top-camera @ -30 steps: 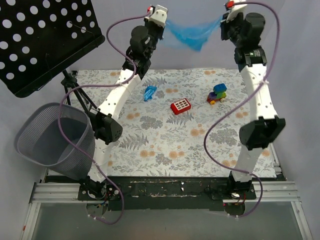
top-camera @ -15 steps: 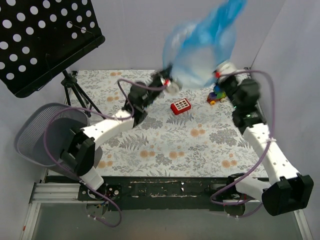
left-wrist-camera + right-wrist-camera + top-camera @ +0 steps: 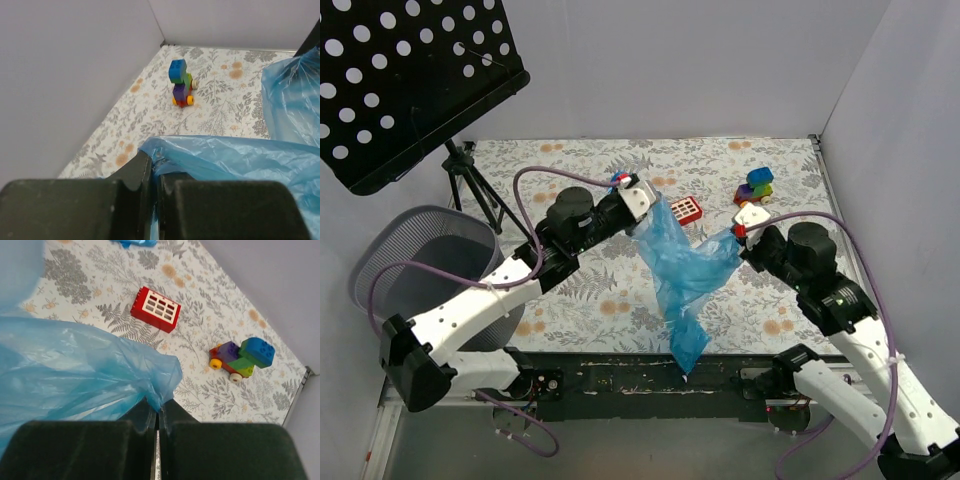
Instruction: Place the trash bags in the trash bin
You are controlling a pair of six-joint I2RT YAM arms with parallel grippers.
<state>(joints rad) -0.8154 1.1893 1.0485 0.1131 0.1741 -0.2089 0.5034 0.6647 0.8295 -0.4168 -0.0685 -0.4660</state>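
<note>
Blue translucent bag [image 3: 682,270]: crinkled film, top edge pinched in my left pincer [image 3: 648,207] and right pincer [image 3: 736,234], tail drooping to the table's [image 3: 600,300] near edge. Grey mesh bin [image 3: 378,285]: mouth up, beside the table's left near corner, well apart.

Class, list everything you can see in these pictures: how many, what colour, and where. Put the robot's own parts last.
trash bag: one, bright blue, stretched between both grippers over the middle of the table, tail hanging toward the near edge.
trash bin: one, dark grey mesh, beside the table's near-left corner.
music stand: one, black and perforated, far left.
toy block: one, red, on the cloth beyond the bag.
toy-brick car: one, multicoloured, far right of the cloth.
blue scrap: one, beyond the block; too cropped to identify.
cloth: one, pale floral, covering the table.
left gripper: one, black fingers, shut on the bag.
right gripper: one, black fingers, shut on the bag.
</note>
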